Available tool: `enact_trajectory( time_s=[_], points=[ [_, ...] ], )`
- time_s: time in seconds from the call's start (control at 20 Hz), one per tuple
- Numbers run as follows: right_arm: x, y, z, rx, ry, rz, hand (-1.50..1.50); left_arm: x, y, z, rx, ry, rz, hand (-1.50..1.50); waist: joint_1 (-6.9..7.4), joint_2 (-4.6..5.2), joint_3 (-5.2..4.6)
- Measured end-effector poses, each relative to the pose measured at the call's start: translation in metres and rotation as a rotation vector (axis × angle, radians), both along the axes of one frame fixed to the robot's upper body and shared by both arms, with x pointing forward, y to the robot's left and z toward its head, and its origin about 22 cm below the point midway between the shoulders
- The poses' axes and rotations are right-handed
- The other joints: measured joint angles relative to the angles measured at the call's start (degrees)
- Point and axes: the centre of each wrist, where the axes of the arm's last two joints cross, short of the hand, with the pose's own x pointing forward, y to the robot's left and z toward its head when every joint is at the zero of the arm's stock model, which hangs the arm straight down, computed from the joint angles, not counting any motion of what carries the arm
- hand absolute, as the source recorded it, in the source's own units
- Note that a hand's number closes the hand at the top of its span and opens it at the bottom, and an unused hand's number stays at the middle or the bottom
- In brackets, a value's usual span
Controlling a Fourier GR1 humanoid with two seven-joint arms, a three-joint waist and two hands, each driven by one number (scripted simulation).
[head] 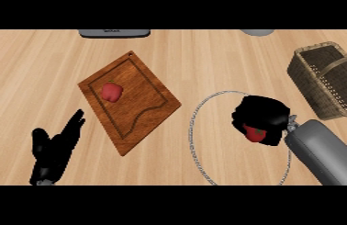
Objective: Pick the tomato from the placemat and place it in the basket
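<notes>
Inside the curled black right hand (261,116), over the pale, silver-edged round placemat (198,127), the small red tomato (255,133) is sitting, fingers wrapping it. Up and right is waiting the brown woven basket (313,81), near this hand. The left hand (54,150) is resting spread at lower left.

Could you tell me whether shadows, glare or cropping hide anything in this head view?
Head view: lighting is flat, with no glare on the wooden counter; the right hand hides most of the tomato; the basket is cut by the right edge; the placemat runs under the hand; the left hand rests open at lower left.
</notes>
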Motion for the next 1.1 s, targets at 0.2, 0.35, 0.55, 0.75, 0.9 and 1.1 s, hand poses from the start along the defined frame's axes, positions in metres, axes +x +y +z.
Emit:
enact_trajectory(
  time_s=[0.2,0.35,0.55,0.75,0.9,1.1],
  points=[
    [-0.009,-0.004,0.001,0.014,-0.016,-0.102,1.5,-0.006,0.005,0.001,0.001,0.012,0.028,0.0,-1.33,-0.4,-0.08],
    [-0.021,-0.017,0.002,0.015,-0.023,-0.28,1.5,-0.016,0.012,-0.002,0.003,0.035,0.067,0.0,-4.26,-1.23,-0.18],
    [-0.043,-0.021,0.013,0.068,-0.06,-0.456,1.5,-0.029,0.017,-0.003,0.009,0.045,0.117,0.0,-6.74,-1.9,-0.26],
    [-0.06,-0.01,0.03,0.303,-0.025,-0.583,1.5,-0.037,0.022,-0.002,0.013,0.048,0.14,0.0,-7.86,-1.94,-0.3],
    [-0.07,-0.003,0.039,0.573,0.04,-0.656,1.5,-0.041,0.023,-0.002,0.014,0.047,0.152,0.0,-8.62,-1.83,-0.25],
    [-0.084,-0.002,0.078,0.838,0.021,-0.717,1.5,-0.042,0.024,0.0,0.013,0.044,0.158,0.0,-8.43,-1.73,-0.37]
  ],
)
